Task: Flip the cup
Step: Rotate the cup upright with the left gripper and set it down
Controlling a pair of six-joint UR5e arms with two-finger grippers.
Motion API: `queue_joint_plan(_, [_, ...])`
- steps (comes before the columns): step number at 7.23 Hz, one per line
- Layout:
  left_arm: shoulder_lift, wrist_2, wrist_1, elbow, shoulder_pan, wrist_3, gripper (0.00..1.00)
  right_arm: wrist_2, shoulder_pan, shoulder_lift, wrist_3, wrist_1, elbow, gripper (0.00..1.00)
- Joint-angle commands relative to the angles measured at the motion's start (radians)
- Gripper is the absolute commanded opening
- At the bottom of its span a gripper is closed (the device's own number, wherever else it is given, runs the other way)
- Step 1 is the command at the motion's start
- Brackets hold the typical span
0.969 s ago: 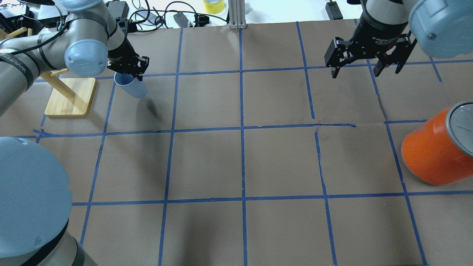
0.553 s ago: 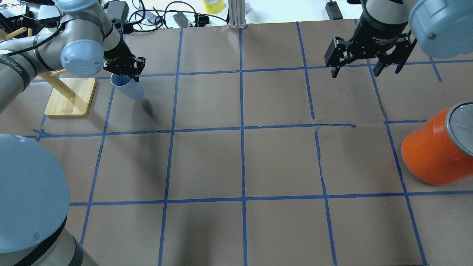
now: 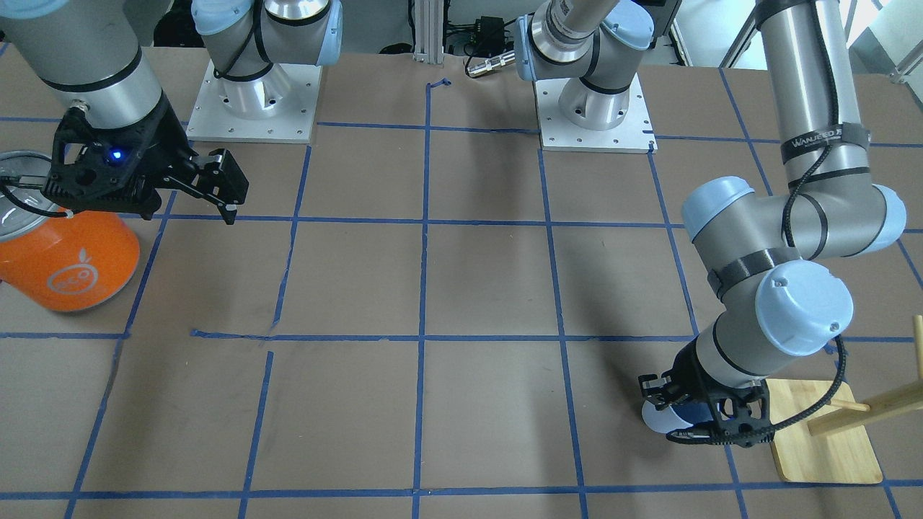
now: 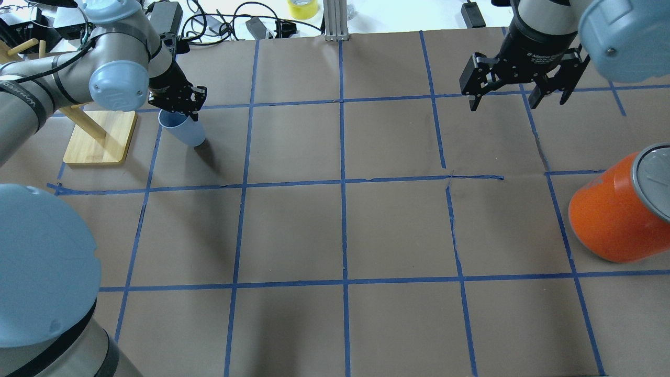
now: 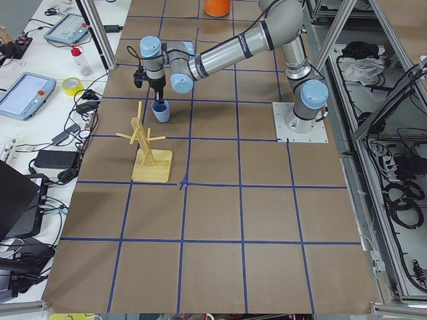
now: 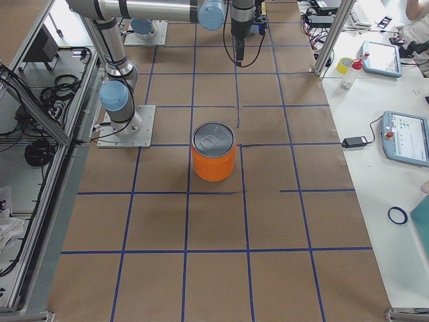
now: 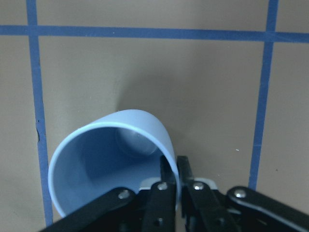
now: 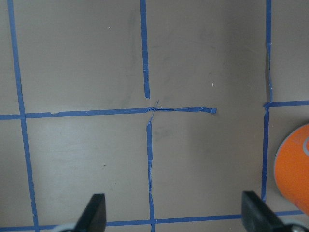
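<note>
The pale blue cup [image 4: 184, 130] is about upright, mouth up, its base low by the table at the far left. It also shows in the front view [image 3: 662, 419], the left side view [image 5: 160, 112] and the left wrist view [image 7: 108, 159], where its darker inside faces the camera. My left gripper [image 4: 180, 109] is shut on the cup's rim, one finger inside and one outside [image 7: 173, 169]. My right gripper [image 4: 506, 102] is open and empty above the far right of the table; its fingers [image 8: 94, 215] frame bare paper.
A large orange can [image 4: 612, 214] with a metal lid stands at the right edge. A wooden peg rack [image 4: 99, 137] stands just left of the cup. Cables and a tape roll [image 4: 302, 8] lie beyond the far edge. Blue tape grids the brown paper.
My left gripper has turned and sunk a little with the cup, which now has its shadow right against it. The right arm has not moved.
</note>
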Motion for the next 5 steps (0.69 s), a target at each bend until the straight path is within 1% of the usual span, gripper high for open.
queue_joint_plan(1, [-0.011,-0.015,0.002,0.003,0.000,-0.013,0.96,-0.001,0.000,0.000,0.001,-0.001,0.000,1.00])
queue_joint_plan(2, [-0.009,-0.020,0.000,0.007,0.000,-0.030,1.00,-0.002,-0.002,0.000,0.002,-0.001,0.000,1.00])
queue_joint_plan(3, [-0.003,-0.020,-0.001,0.010,0.000,-0.038,1.00,-0.002,-0.002,0.000,0.007,-0.001,0.000,1.00])
queue_joint_plan(4, [0.035,-0.018,-0.018,0.012,-0.011,-0.057,1.00,-0.002,-0.002,0.000,0.010,0.000,0.000,1.00])
queue_joint_plan(5, [0.072,-0.018,-0.081,0.016,-0.017,-0.067,1.00,-0.002,-0.002,0.000,0.014,0.000,0.000,1.00])
